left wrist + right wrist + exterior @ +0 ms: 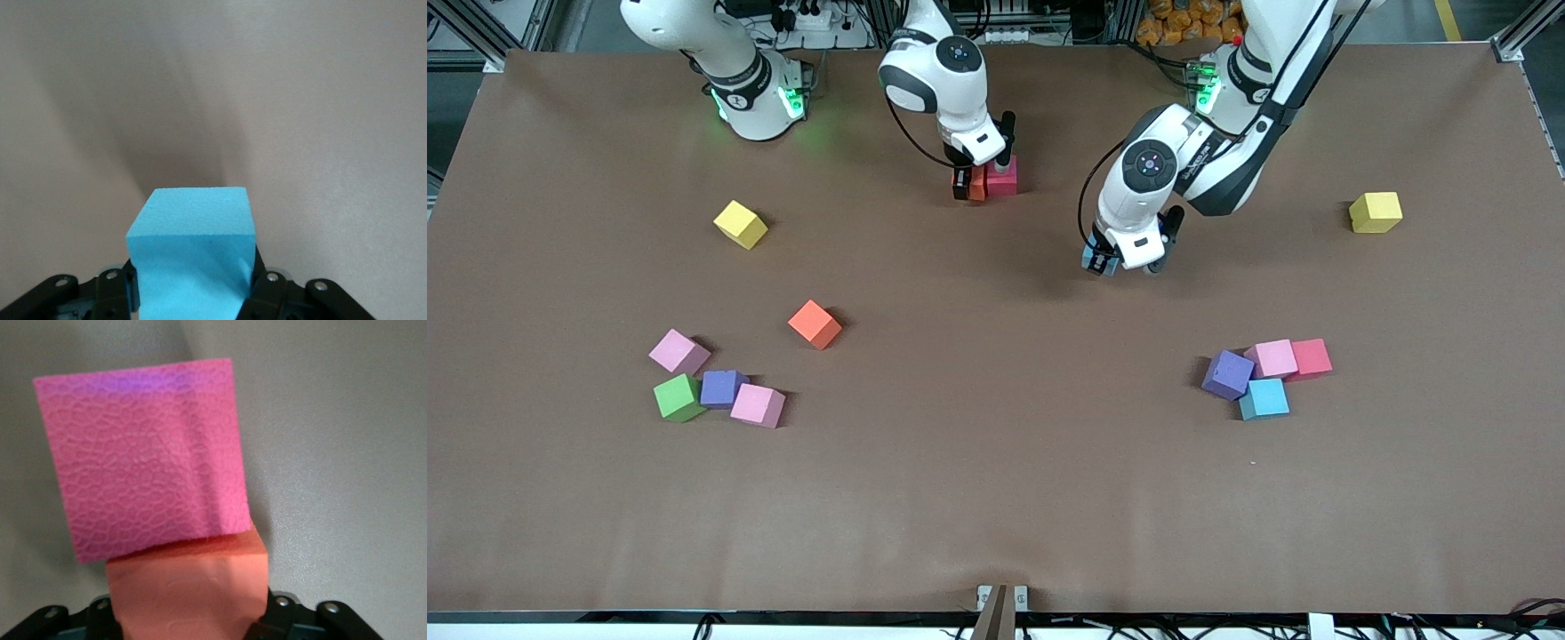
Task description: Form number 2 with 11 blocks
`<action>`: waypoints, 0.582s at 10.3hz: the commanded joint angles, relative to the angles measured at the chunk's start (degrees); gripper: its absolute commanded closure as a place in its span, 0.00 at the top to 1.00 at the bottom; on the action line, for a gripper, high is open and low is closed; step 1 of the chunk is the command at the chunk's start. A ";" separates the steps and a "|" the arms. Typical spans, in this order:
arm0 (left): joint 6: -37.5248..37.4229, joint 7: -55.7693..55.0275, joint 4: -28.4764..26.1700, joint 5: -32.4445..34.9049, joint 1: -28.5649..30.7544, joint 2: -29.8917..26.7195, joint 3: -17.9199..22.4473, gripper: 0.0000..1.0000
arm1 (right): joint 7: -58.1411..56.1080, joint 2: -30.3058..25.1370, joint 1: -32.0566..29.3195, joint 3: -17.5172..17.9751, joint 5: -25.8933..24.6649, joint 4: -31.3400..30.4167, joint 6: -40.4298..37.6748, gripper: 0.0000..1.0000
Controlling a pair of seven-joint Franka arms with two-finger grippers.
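Brown table cover (996, 498): fills the front view, with foam cubes scattered on it.
Left gripper (1107, 265): centre of the frame, up in the air over bare table, clamped narrow on a light blue foam cube (193, 247).
Right gripper (971, 182): upper centre, down at the table around an orange foam cube (187, 587); I cannot tell whether it grips or has let go.
Orange foam cube's place: seems to sit on the table, touching a red foam cube (1003, 176).
Lower cluster, right arm's end: pink cube (679, 352), green cube (679, 396), purple cube (722, 388), second pink cube (757, 405); a loose orange cube (815, 324) is near.
Lower cluster, left arm's end: violet cube (1227, 374), rose cube (1272, 358), crimson cube (1310, 358), sky-blue cube (1264, 398), all touching.
Yellow cubes: one yellow cube (740, 223) and another yellow cube (1375, 212), well apart, each alone.
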 commanded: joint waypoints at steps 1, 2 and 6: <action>-0.60 -6.35 -2.02 -1.79 0.67 -2.47 -2.63 0.42 | 2.57 1.74 1.58 -0.27 -0.49 1.03 0.31 1.00; -0.60 -7.59 -2.46 -4.42 0.67 -2.47 -3.51 0.42 | 2.83 0.87 1.58 -0.27 -0.49 1.12 -0.13 1.00; -0.60 -11.54 -4.66 -8.58 0.76 -3.18 -7.73 0.42 | 2.93 -4.84 1.41 -0.27 -0.40 0.94 -7.05 1.00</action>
